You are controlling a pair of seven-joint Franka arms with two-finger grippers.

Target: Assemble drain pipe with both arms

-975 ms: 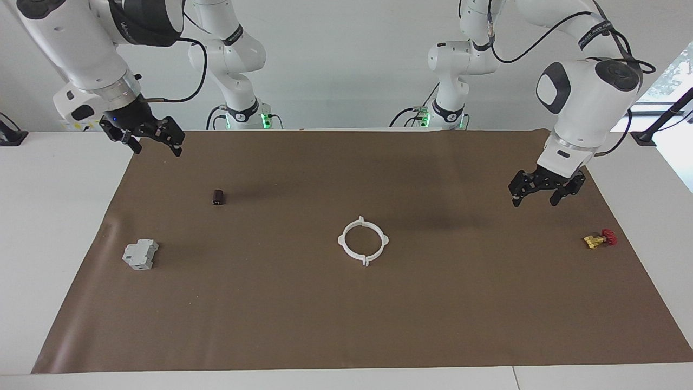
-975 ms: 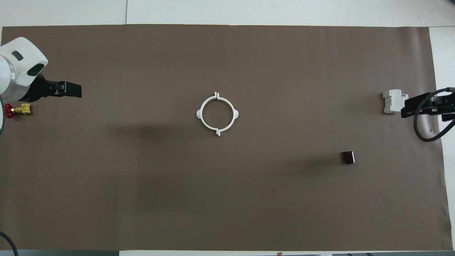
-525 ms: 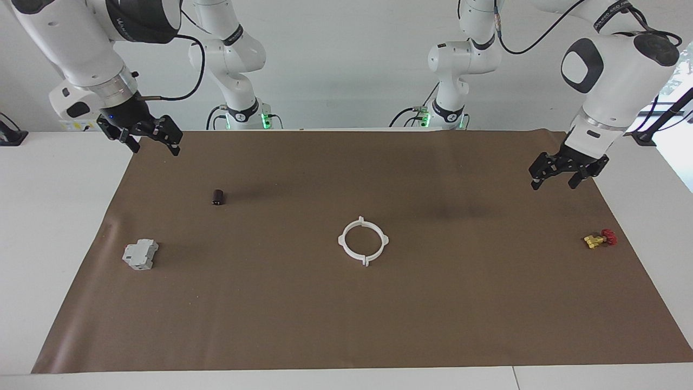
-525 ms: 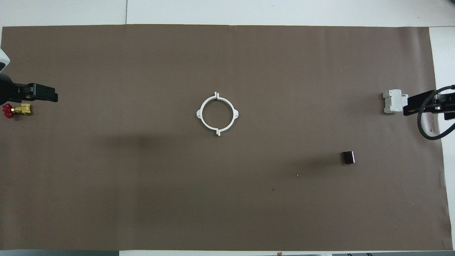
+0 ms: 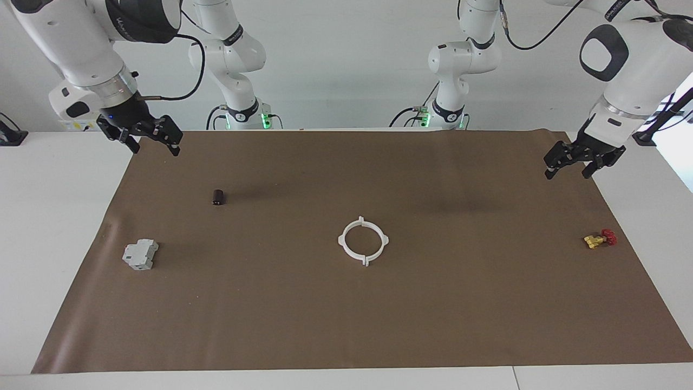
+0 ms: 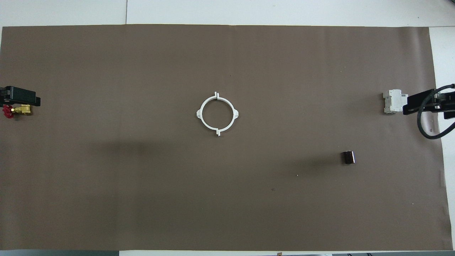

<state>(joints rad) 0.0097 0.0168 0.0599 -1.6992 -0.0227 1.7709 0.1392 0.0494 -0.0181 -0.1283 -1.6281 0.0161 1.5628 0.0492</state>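
Observation:
The drain pipe lies flat in the middle of the brown mat as one white ring with four outer tabs; it also shows in the overhead view. My left gripper is open and empty, raised over the mat's edge at the left arm's end, with only its tip in the overhead view. My right gripper is open and empty, raised over the mat's corner at the right arm's end, and shows at the edge of the overhead view. Both are well apart from the ring.
A grey blocky part lies at the right arm's end. A small dark cylinder lies nearer to the robots than it. A brass valve with a red handle lies at the left arm's end. The brown mat covers the table.
My left gripper has risen and drawn back toward the mat's edge at its own end. My right gripper has barely moved. The ring has stayed still.

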